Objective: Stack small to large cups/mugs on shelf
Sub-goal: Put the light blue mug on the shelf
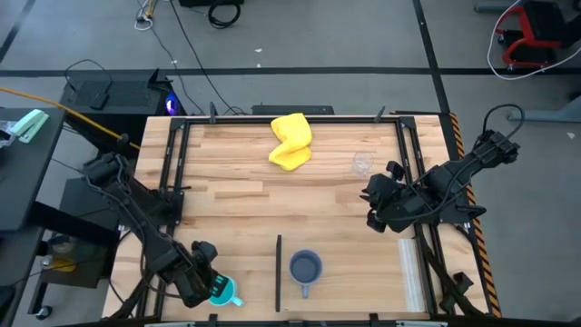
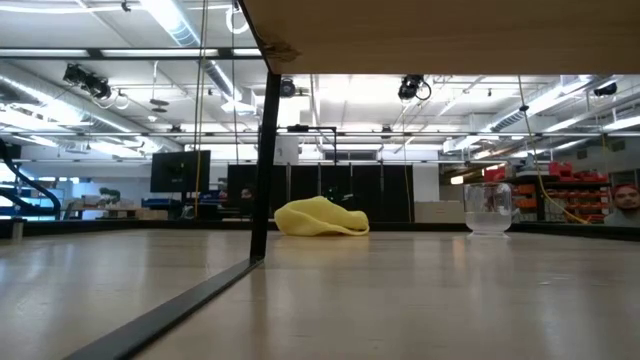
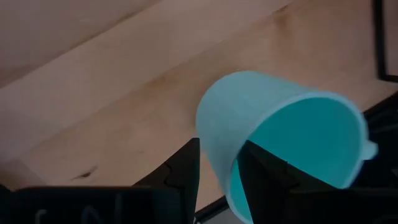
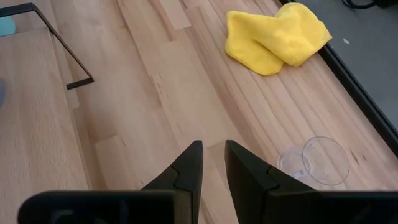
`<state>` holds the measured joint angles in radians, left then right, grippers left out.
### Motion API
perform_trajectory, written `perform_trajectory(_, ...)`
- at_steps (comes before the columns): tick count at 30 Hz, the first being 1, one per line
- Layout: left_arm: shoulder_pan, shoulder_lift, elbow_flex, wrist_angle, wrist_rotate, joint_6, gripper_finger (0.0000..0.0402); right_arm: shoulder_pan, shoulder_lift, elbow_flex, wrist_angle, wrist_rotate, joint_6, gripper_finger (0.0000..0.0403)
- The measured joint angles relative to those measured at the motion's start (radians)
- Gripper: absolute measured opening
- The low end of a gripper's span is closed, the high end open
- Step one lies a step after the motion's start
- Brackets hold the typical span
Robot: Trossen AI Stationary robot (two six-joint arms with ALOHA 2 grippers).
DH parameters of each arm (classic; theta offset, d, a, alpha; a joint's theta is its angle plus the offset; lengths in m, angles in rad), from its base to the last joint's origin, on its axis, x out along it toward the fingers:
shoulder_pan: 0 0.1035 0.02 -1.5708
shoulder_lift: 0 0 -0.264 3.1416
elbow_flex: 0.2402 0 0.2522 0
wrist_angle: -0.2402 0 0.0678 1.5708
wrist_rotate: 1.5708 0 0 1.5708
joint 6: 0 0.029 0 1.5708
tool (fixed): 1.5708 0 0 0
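Left pincer (image 1: 207, 283) closing on the turquoise mug's wall, at the table's (image 1: 236, 195) near-left corner.
Grey-blue mug (image 1: 305, 268) near middle, clear cup (image 1: 362, 164) far right by the hovering right pincer (image 4: 212, 163), fingers slightly apart, empty.

Matt wood table (image 1: 227, 173), clear cup (image 1: 362, 164)

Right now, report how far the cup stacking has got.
Done: nothing is stacked; all three vessels sit apart. In hand: nothing yet; the left pincer is closing on the turquoise mug's wall, one finger inside, at the table's near left corner. Left: the grey-blue mug stands alone near the front edge, and the clear cup rests by the yellow cloth, just ahead of the empty right pincer.
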<state>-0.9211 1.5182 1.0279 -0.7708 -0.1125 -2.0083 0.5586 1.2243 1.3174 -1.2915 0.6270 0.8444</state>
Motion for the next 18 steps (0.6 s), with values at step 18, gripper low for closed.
perform_trajectory(18, 0.134, 0.02, -0.001, -0.021, 0.064, 0.28, 0.0014, 0.0, 0.0, 0.0, 0.0, 0.0, -0.001, 0.0076)
